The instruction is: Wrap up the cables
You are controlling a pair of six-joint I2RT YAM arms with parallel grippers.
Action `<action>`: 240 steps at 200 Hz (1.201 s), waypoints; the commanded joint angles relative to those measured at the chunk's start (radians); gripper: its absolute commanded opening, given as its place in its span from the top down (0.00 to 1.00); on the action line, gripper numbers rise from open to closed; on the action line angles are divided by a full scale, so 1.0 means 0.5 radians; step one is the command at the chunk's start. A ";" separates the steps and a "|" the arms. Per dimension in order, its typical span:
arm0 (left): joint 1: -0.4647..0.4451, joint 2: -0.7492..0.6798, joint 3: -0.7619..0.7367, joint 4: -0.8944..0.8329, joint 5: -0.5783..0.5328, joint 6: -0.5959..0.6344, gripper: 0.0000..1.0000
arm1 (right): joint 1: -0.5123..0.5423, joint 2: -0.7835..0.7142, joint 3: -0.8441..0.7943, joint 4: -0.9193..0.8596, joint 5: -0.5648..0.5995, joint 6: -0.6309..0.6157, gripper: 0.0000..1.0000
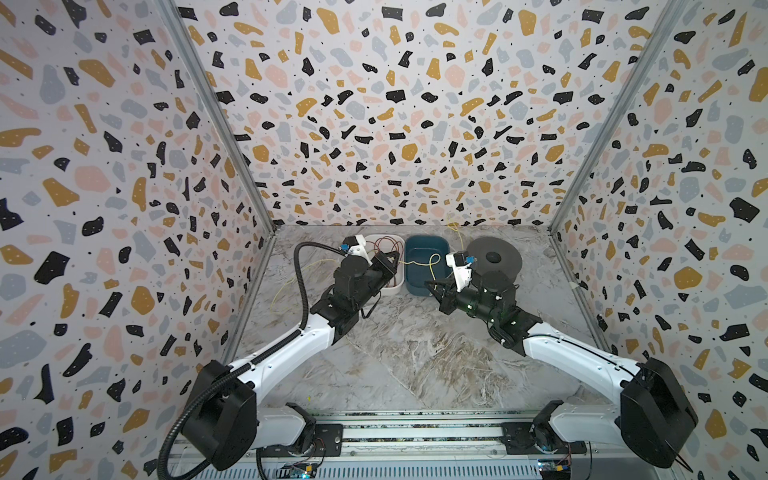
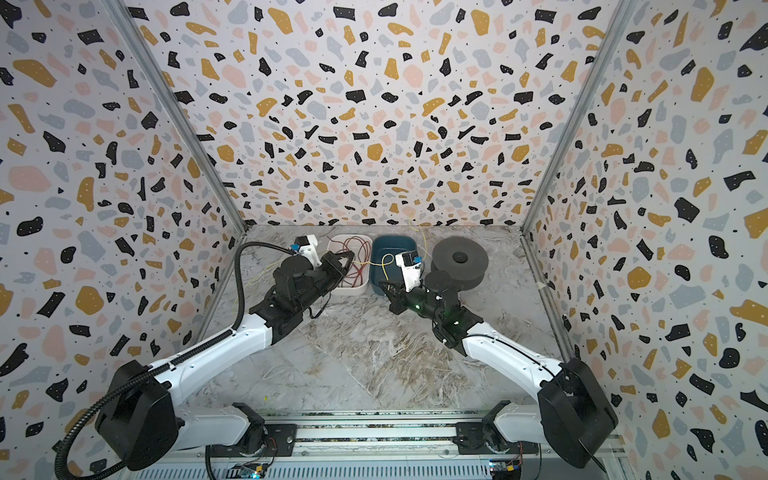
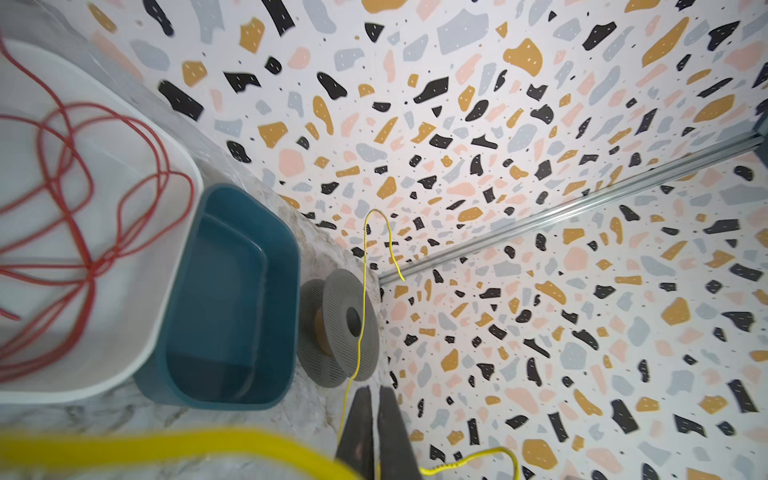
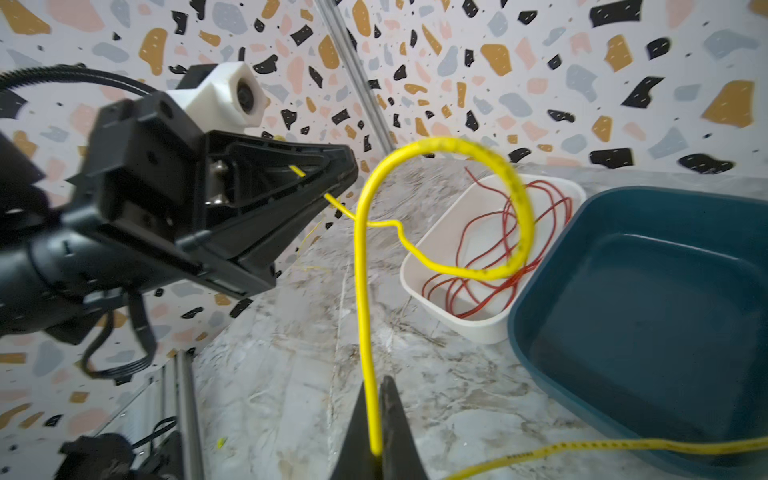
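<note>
The left gripper (image 4: 349,172) is pinched shut on the thin yellow plastic-coated cable (image 4: 361,291), which runs from its tips to a loop rising from the right gripper. Just beyond those tips, the thin dark red cable (image 3: 89,266) lies tangled in the white rectangular plastic tray (image 4: 449,307). The right gripper (image 4: 376,419) clamps the same yellow strand, with the grey plastic spool (image 3: 332,291) beside its wrist. The cable looks light, springy and probably slippery, so it is best held close to the loop.

Our right gripper (image 4: 376,399) pinches the yellow cable (image 4: 362,299), which rises toward twelve o'clock and curls into a loop. At ten o'clock our left gripper (image 4: 343,178) clamps the same strand. At one o'clock the red cable (image 4: 506,232) lies tangled in a white tray (image 4: 457,320). A blue tub (image 4: 665,324) sits just beside it at two o'clock.
</note>
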State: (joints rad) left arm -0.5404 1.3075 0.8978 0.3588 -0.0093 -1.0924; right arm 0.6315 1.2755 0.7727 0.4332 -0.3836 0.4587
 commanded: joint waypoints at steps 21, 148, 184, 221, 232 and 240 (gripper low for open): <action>0.246 -0.066 0.089 -0.147 -0.237 0.490 1.00 | -0.288 -0.145 0.161 -0.245 -0.719 0.220 1.00; 0.404 -0.247 -0.020 -0.230 0.019 0.659 1.00 | -1.058 -0.239 0.608 -1.786 -0.600 -0.125 1.00; 0.356 -0.280 -0.180 -0.005 0.287 0.350 1.00 | -0.949 -0.303 0.645 -2.106 -0.301 -0.286 1.00; 0.265 -0.370 -0.250 -0.116 0.197 0.466 1.00 | -0.870 -0.400 0.454 -2.244 -0.079 -0.302 1.00; 0.259 -0.374 -0.280 -0.116 0.197 0.475 1.00 | -0.870 -0.438 0.386 -2.256 -0.034 -0.295 1.00; 0.254 -0.371 -0.299 -0.113 0.214 0.483 1.00 | -0.870 -0.460 0.343 -2.252 -0.006 -0.282 0.99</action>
State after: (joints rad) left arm -0.4526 1.1545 0.7769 0.2962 0.2550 -0.8856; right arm 0.2306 1.1004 1.0012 -0.5659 -0.6212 0.3214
